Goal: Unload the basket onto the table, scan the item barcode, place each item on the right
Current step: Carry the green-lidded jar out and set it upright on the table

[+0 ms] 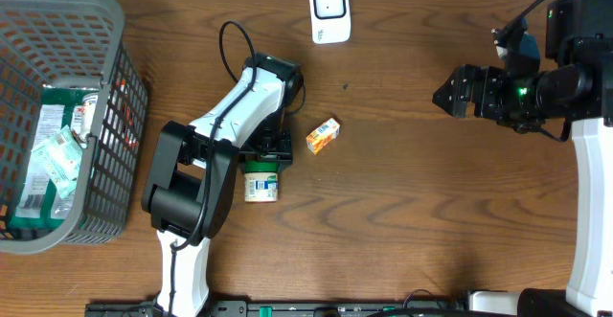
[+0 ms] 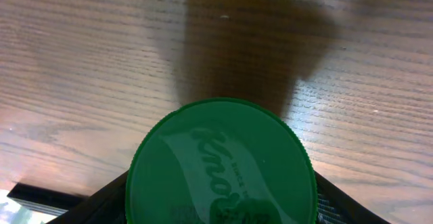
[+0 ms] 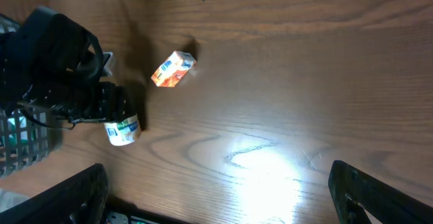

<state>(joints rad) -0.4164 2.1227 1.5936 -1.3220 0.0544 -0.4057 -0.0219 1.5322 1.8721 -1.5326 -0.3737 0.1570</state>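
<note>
Overhead shows the white, green-lidded plastic jar (image 1: 261,185) lying on the brown wooden tabletop (image 1: 412,221). The left end effector (image 1: 262,162) pinches its lid end, about to release it. The right end effector (image 1: 448,97) hangs spread wide, well apart.
</note>
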